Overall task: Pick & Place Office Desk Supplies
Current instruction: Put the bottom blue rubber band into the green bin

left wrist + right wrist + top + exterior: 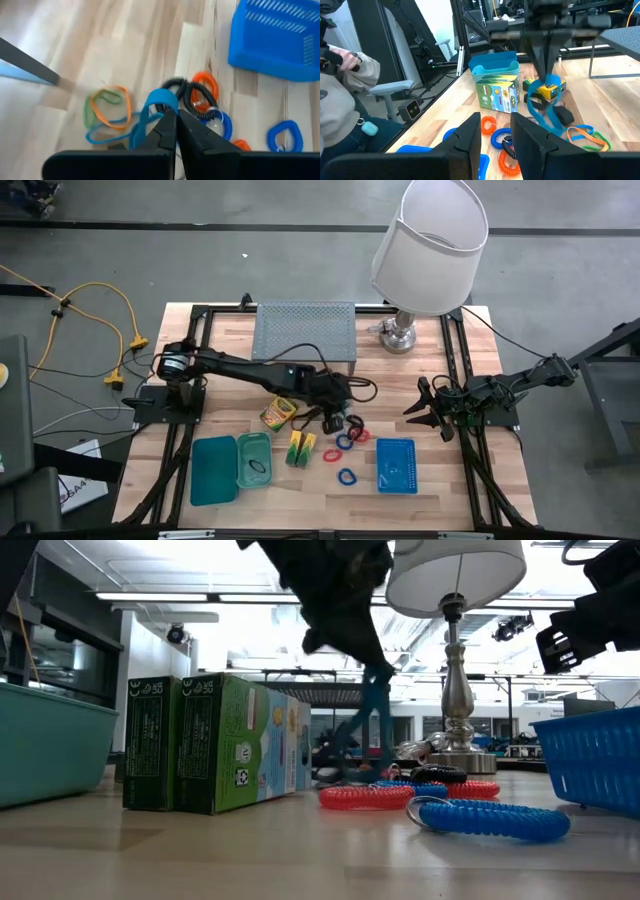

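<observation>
Left gripper pinches the thin blue rubber band shut, lifting it clear of the coiled loops for placing, while right gripper waits open.

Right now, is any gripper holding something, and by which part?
The left gripper pinches a blue band loop at its top; the right gripper holds nothing.

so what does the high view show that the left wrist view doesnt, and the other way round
Only the high view shows the teal trays, the crayon box, the two yellow-green blocks, the whole grey riser shelf, the lamp and the right gripper, open at the table's right edge.

Only the left wrist view shows the left gripper shut on a blue rubber band, with thin orange, green and blue rubber bands lying on the wood.

Both show the blue mesh basket and the coiled band loops.
</observation>
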Available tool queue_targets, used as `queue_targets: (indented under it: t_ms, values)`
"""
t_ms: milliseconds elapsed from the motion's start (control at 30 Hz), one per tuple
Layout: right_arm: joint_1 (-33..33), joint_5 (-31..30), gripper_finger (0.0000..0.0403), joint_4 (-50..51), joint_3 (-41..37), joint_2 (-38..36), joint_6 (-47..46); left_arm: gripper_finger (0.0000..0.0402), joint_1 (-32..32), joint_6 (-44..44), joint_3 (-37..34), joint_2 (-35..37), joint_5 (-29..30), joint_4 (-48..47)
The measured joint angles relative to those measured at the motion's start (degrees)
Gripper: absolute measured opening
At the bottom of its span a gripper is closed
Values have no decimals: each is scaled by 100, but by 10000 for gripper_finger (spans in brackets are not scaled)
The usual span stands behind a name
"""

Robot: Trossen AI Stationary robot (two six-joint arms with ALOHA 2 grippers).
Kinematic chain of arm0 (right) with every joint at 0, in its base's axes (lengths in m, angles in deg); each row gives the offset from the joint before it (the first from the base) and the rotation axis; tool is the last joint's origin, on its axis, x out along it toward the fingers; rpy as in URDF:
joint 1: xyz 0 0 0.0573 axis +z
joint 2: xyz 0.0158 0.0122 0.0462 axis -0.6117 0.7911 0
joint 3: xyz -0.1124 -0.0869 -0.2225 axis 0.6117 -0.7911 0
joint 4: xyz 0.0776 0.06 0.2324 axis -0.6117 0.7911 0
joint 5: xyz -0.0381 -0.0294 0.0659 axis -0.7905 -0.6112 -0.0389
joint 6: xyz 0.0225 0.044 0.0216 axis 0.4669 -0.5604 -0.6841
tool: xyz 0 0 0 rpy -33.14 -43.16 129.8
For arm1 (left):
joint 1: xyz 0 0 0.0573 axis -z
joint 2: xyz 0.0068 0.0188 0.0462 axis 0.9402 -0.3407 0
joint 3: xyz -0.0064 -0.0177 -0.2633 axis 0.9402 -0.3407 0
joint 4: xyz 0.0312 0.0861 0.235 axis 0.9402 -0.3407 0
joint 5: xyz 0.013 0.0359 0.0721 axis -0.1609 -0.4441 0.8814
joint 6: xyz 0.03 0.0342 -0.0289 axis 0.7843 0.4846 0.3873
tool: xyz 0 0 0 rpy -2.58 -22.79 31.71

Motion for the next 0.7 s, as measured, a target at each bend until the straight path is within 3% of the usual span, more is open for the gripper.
queue_targets:
  t_ms: [433,700]
  values:
    - [0,2,94,0,0,7,0,1,0,328,0,520,358,-179]
    - [0,1,94,4,0,37,0,0,167,-53,0,1211,789,-1283]
